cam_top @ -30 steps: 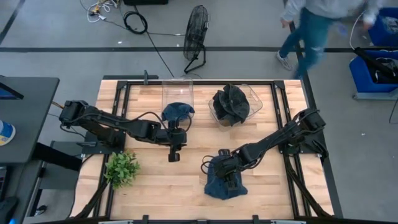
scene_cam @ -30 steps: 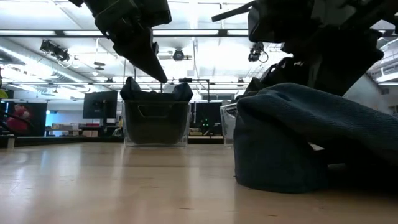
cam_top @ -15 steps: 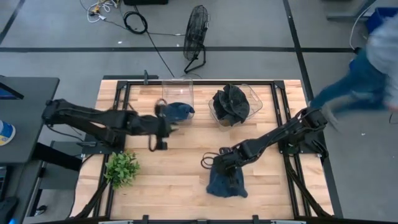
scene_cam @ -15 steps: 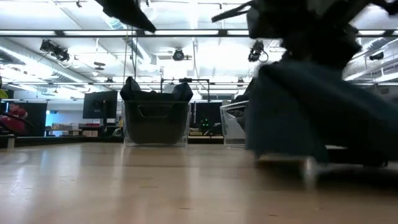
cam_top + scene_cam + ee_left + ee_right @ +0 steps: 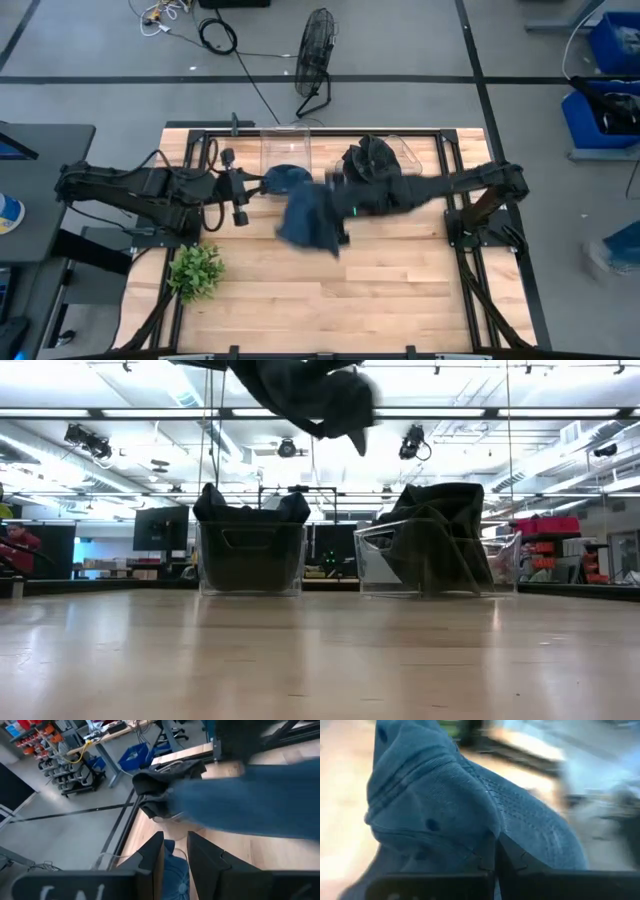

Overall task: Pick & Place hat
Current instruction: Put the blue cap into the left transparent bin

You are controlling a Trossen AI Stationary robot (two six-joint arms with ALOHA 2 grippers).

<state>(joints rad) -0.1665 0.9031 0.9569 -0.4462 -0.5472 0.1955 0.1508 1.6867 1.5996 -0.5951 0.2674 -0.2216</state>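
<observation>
The right gripper (image 5: 338, 205) grips a floppy blue denim hat (image 5: 310, 220) above the wooden table (image 5: 400, 290), while the left gripper (image 5: 240, 212), fingers narrowly apart, hangs beside it

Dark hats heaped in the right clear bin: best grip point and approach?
Judgement: come from straight above and pinch the crumpled fold at the top of the dark hats. It pokes above the clear bin, whose walls block side approaches. The right gripper is busy holding the blue hat.

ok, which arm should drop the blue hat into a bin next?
Right, probably. The right pincer is already shut on the blue hat, carrying it above the table near the left bin, which already holds a blue hat. The left pincer is empty, off to the side.
</observation>
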